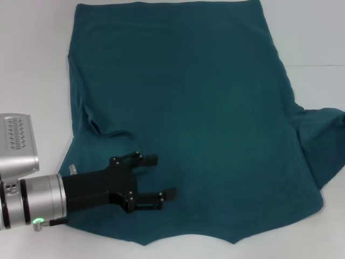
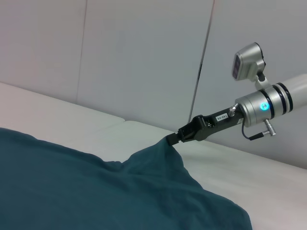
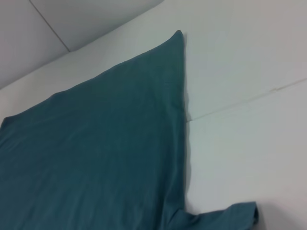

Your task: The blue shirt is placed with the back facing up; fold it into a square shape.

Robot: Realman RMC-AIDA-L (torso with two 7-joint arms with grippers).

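Currently one blue shirt [image 1: 188,108] lies flat on the white table [image 1: 32,65], plain side up, long axis running from frame top to frame bottom, hem at the top. One left gripper [image 1: 156,181], fingers spread, hovers over the lower-left sleeve. One right gripper [image 2: 173,138] pinches the opposite sleeve, lifting it into a peak.

Lab, bare white table [image 1: 32,65], panelled wall [image 2: 144,57]

The right gripper [image 2: 173,139] pinches the blue shirt [image 2: 96,191], lifting a peak.
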